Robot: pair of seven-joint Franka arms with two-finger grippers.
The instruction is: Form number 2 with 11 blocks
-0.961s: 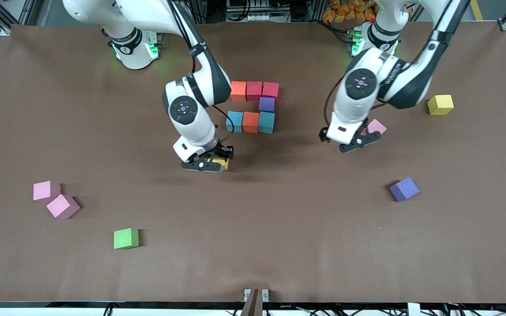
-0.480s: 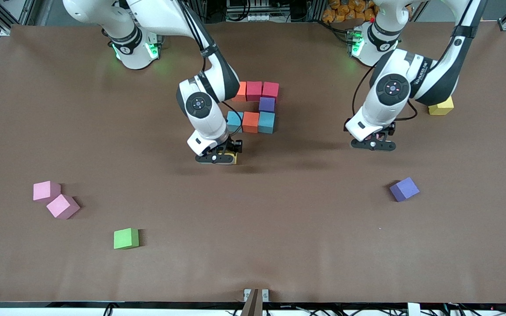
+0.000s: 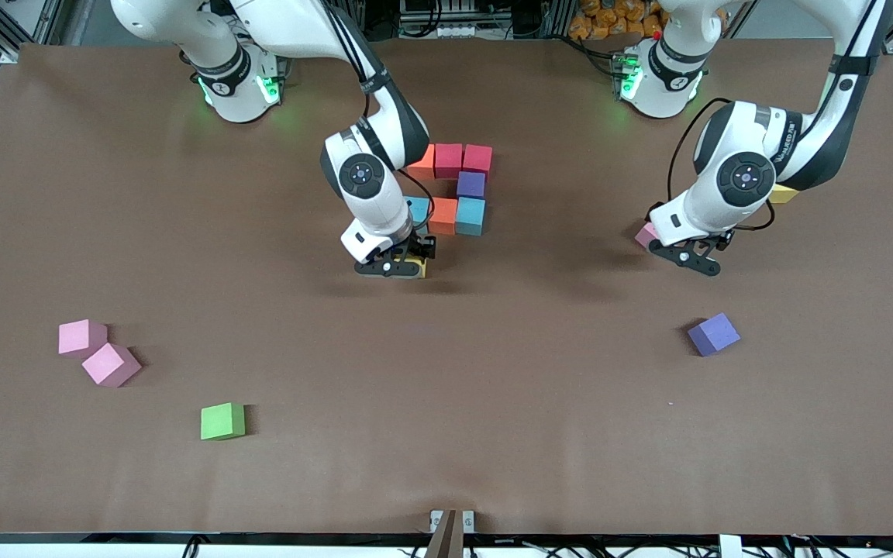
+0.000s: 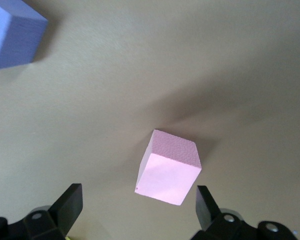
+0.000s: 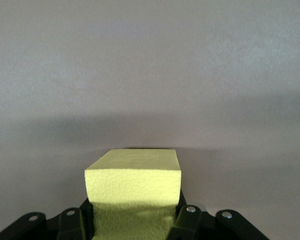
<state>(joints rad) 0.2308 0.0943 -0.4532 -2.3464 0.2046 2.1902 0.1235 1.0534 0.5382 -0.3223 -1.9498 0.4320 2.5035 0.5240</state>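
Counting the cubes already set, 7 of 11 stand in the number 2 [image 3: 450, 188]: a top row of orange, crimson and crimson, a purple joiner [image 3: 470, 184] under the end toward the left arm, then a middle row of blue, orange and blue nearer the front camera. By my judgement 4 remain: a joiner under the middle row's end toward the right arm, and the whole bottom row.

Piece 8 looks to be on its way. The right gripper [image 3: 404, 267] has its jaws clamped on a yellow block [image 5: 133, 175], low over the table [image 3: 446, 403] just nearer the camera than the blue cube [image 3: 415, 209] at that end, about where the joiner belongs.

The left gripper [image 3: 687, 256] hangs with jaws spread wide over a pink block [image 4: 168, 172], still high up and off to one side of it, so a pickup seems due next.

Loose spares: a purple block [image 3: 714, 334], a second yellow block [image 3: 784, 194], 2 pink blocks [image 3: 98, 353] touching each other, and a green block [image 3: 222, 421].
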